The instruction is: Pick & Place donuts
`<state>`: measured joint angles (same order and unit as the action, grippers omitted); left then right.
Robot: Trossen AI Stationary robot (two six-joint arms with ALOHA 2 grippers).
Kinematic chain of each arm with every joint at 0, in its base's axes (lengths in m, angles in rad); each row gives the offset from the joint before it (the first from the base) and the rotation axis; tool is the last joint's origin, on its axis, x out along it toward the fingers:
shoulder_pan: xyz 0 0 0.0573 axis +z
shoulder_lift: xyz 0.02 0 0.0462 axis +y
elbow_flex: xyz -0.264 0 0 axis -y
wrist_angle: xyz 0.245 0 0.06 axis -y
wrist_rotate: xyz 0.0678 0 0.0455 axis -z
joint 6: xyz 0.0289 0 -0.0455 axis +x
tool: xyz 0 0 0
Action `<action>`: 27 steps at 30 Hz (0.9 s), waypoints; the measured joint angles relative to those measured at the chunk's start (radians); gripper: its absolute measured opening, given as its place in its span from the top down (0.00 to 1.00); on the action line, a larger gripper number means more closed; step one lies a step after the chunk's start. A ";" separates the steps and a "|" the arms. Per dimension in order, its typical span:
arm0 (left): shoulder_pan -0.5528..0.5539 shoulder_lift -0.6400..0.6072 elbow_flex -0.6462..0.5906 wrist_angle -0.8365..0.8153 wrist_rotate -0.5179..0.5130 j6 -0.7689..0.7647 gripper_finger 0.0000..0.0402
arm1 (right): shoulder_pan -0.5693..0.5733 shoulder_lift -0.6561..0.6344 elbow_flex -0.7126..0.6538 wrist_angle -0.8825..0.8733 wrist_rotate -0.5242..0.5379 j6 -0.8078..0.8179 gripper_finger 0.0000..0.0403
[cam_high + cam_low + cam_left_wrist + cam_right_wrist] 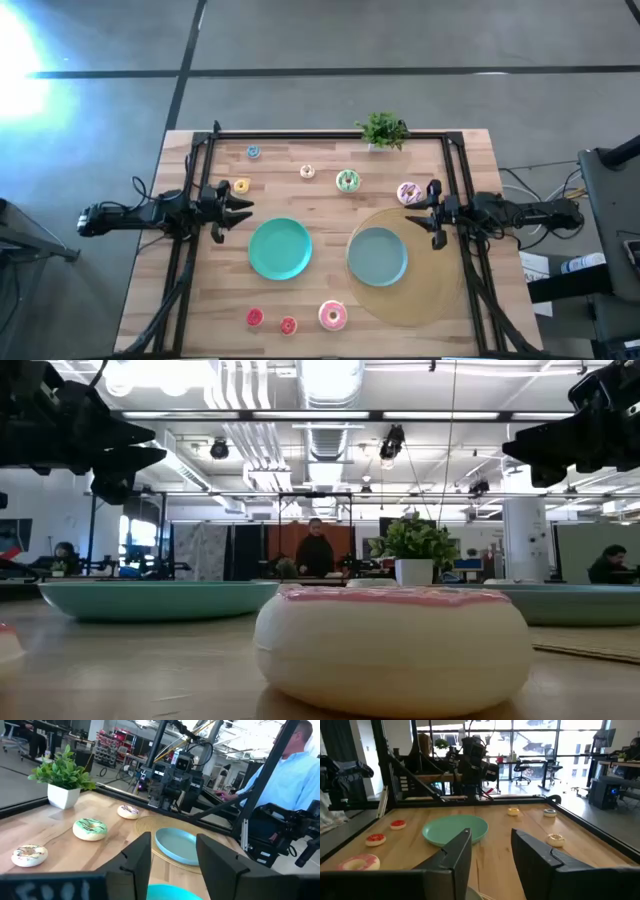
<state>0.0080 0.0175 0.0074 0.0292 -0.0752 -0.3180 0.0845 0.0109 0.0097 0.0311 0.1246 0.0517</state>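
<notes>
high view: left gripper (243, 207) parted, empty, above the table's (150, 270) left side beside a teal plate (280, 249); right gripper (429, 212) likewise spread, holding nothing, near the white-pink donut (409, 193). green donut (347, 180) sits mid-rear; pink donut (333, 316) and two red donuts (255, 317) at the front edge. low view: the pink donut fills the foreground (a person (315, 550) stands far behind). left wrist view: fingers (137, 857) apart. right wrist view: same.
</notes>
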 joint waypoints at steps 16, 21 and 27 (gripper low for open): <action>0.000 0.000 0.000 0.000 0.000 0.000 0.67 | 0.000 0.000 0.000 0.000 0.000 0.000 0.69; 0.000 0.000 0.000 0.000 0.000 0.000 0.67 | 0.000 0.000 0.000 0.000 0.000 0.000 0.68; 0.000 0.000 0.000 0.000 0.000 0.000 0.67 | 0.000 0.000 0.000 0.000 0.000 0.000 0.67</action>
<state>0.0078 0.0176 0.0071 0.0296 -0.0752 -0.3180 0.0845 0.0109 0.0097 0.0307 0.1246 0.0517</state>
